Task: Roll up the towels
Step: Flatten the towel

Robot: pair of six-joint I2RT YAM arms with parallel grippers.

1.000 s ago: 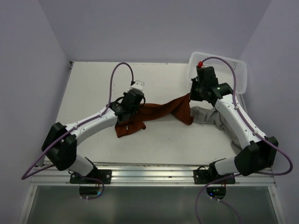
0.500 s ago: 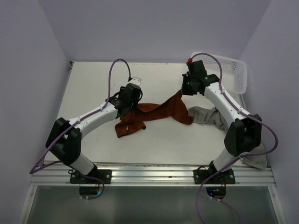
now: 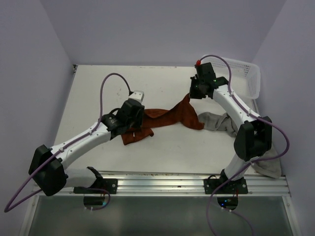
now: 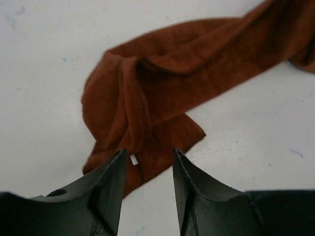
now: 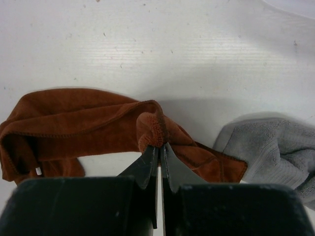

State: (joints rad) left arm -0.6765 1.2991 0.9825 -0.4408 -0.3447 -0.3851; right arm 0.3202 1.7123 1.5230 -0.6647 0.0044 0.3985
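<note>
Rust-brown towel (image 3: 165, 118): limp, light; best taken at corners.
Right gripper (image 5: 158, 148): clamping its 1 o'clock fold.
Left gripper (image 4: 149, 156): parted, 8 o'clock end.

Table (image 3: 93, 98) open left; basket (image 3: 248, 78) fills right rear corner; brown towel (image 3: 167, 117) across centre.

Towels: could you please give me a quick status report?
Left gripper open above rust-brown towel, bunched end. Right gripper shut on its opposite corner. Neither rolled; grey towel crumpled alongside.

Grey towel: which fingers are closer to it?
Right. The right fingers pinch the brown towel just beside the grey towel; the left fingers hover over the brown towel's far end.
</note>
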